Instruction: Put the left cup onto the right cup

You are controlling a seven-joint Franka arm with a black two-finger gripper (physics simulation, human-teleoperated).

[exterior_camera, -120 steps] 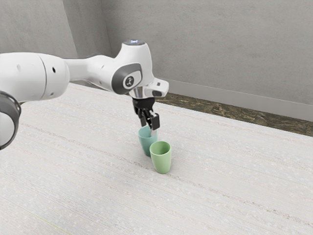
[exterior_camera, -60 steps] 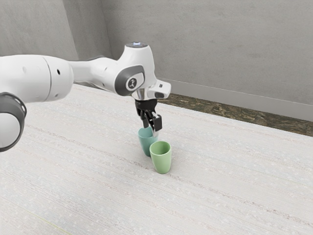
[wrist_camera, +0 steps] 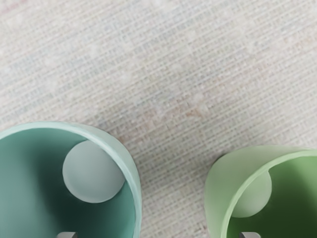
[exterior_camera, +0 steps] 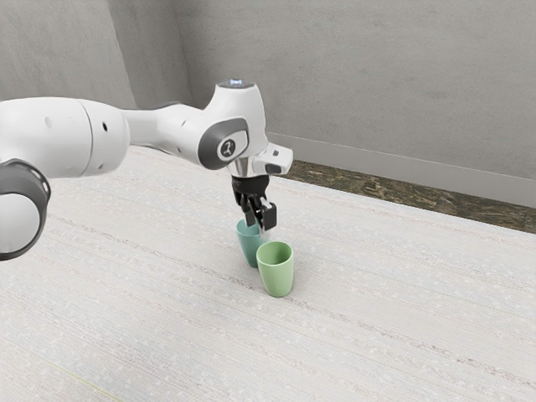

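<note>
step: reach-to-grasp | gripper [exterior_camera: 259, 221] has sunk closer to the teal cup [exterior_camera: 247, 245] rim | fingers spread, gripping nothing | teal cup stands on the table [exterior_camera: 402, 327], just left of and beyond the green cup [exterior_camera: 275, 270] (neither has shifted) | lift likely pending

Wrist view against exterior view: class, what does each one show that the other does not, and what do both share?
Wrist view: it looks down into the cups, to the pale round bottoms inside the teal cup and the green cup, with a gap between their rims.
Exterior view: the white arm, its open tool just above the teal cup, and the grey wall.
Both: the two cups upright, side by side on the table.
</note>
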